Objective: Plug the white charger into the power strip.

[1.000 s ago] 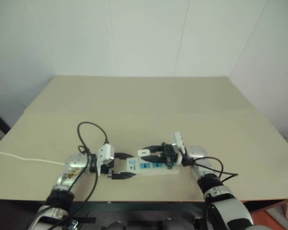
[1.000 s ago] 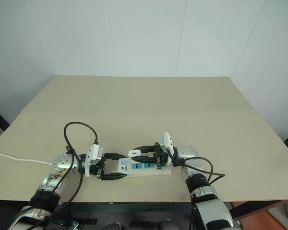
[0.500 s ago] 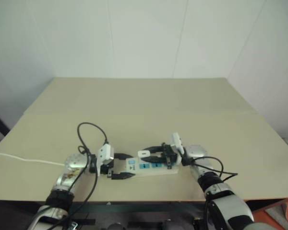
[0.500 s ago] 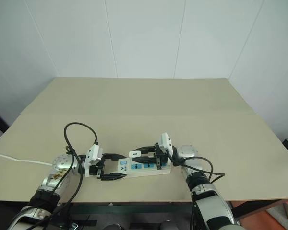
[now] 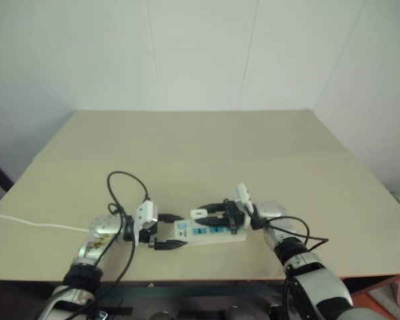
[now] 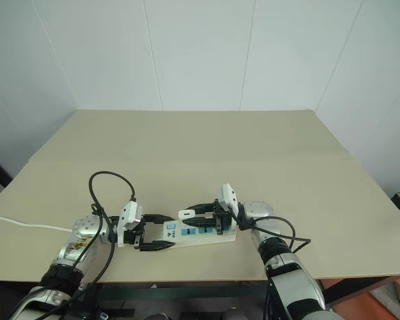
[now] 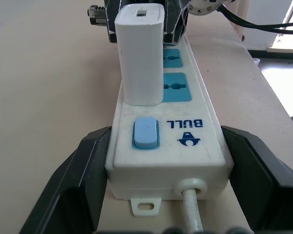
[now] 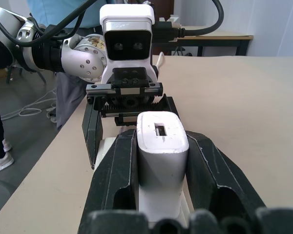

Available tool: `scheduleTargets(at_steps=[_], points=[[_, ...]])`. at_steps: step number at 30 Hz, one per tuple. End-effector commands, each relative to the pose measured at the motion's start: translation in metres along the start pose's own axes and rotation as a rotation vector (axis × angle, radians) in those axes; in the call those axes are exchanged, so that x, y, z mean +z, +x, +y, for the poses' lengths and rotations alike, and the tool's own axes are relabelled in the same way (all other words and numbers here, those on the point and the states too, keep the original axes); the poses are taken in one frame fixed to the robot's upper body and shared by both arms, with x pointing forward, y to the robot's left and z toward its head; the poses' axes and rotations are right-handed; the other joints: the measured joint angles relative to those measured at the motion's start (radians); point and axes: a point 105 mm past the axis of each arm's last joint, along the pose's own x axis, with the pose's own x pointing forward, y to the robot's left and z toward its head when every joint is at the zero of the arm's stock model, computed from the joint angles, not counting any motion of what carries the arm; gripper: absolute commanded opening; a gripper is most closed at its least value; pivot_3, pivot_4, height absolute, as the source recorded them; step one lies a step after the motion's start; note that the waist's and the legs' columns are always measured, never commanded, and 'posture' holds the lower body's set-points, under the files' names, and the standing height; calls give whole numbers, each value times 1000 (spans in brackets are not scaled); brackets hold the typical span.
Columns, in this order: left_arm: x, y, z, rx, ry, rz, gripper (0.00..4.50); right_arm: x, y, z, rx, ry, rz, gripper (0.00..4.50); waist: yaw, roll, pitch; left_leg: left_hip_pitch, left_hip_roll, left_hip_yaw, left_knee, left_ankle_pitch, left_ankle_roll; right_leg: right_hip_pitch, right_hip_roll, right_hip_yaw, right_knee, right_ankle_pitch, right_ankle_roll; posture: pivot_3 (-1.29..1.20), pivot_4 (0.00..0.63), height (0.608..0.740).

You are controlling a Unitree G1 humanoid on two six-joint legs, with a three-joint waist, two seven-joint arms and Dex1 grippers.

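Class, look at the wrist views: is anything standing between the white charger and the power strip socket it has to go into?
Nothing visible does. The white charger, held by the right gripper, stands upright on the power strip at the socket nearest the blue switch. The left gripper clamps the strip's cord end.

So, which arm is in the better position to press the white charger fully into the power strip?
The right. Its gripper is shut on the white charger, which stands upright on the power strip at a socket. The left gripper clamps the strip's switch end and should probably just steady it.
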Motion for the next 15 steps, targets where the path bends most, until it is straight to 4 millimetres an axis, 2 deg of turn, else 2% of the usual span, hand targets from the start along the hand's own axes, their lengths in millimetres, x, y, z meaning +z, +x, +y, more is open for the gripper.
scheduleTargets(at_steps=[1, 10, 15], points=[[3, 3, -7, -55, 33, 6, 3224, -49, -32, 8, -110, 167, 188, 1474, 0, 0, 0, 0, 0, 0, 0, 0, 0, 0, 0, 0, 0, 0, 0, 0, 150, 740], [2, 4, -7, -57, 39, 11, 3224, -36, -34, 6, -98, 113, 129, 4395, 4, -5, -3, -2, 1, 0, -3, 0, -1, -1, 0, -1, -5, -1, -1, 0, 150, 740], [2, 4, -7, -58, 43, 11, 3224, -30, -37, 10, -51, 80, 106, 4480, 5, -5, -2, -3, 1, 0, -3, 0, -1, -1, 0, -2, -6, -1, -1, 0, 150, 740]])
